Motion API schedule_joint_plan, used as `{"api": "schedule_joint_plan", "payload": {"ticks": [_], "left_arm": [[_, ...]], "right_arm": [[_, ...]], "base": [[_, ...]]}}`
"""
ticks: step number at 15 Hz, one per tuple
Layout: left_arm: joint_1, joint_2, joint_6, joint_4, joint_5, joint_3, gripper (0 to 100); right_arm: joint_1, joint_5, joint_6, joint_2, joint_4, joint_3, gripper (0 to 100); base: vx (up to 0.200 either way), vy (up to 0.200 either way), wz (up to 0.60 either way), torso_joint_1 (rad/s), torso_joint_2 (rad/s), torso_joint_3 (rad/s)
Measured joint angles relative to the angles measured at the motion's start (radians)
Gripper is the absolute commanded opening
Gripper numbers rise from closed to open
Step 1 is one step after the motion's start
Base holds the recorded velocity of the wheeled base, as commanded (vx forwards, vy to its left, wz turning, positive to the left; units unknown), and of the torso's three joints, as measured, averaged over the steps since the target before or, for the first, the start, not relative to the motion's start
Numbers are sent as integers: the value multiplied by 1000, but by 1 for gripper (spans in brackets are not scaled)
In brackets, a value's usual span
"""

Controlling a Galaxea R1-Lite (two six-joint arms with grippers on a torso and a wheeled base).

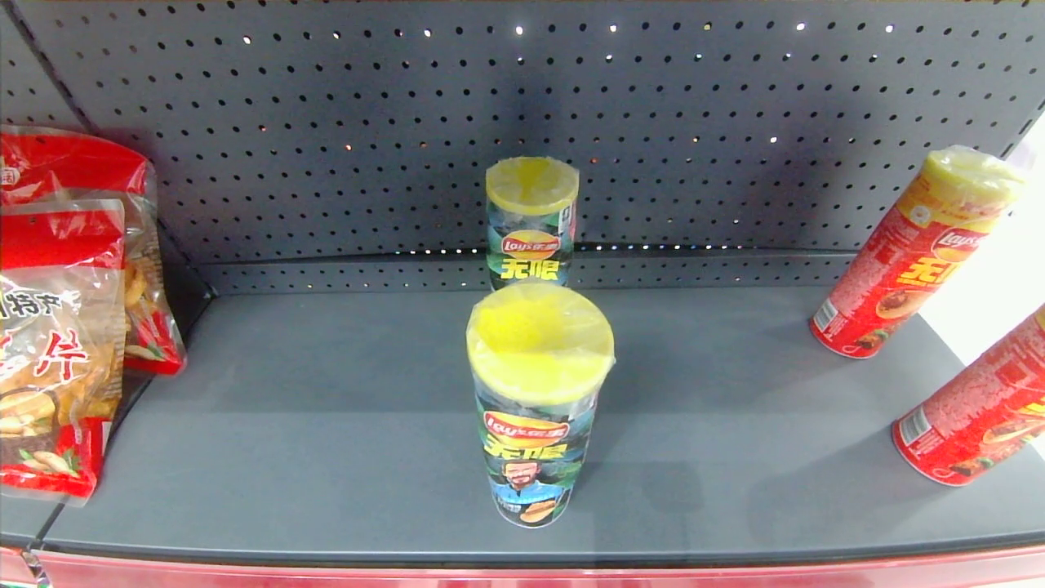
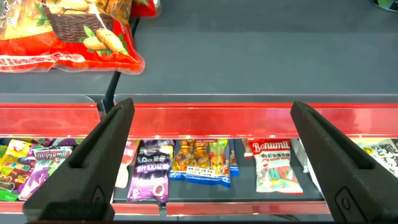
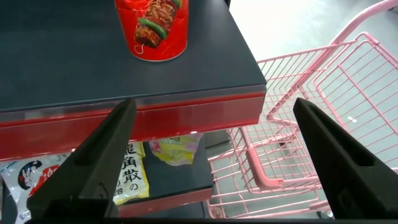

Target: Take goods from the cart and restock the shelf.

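left gripper is hanging in front of the shelf edge, fingers spread wide, gripping nothing. right gripper is sitting the same way, spread and empty, at the shelf's right end, with the pink cart just past it. front can and rear can, both yellow-lidded, are standing upright mid-shelf, one behind the other. two red cans are standing at the right, snack bags leaning at the left.
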Motion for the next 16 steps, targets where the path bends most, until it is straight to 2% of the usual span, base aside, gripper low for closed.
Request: {"api": "schedule_joint_plan", "payload": {"ticks": [13,16], "left_arm": [[0,0,0,0,0,0,100],[0,0,0,0,0,0,100]], "right_arm": [[0,2,15,0,0,0,100],[0,46,17,0,0,0,100]], "base": [[0,0,0,0,0,0],[0,0,0,0,0,0]]}}
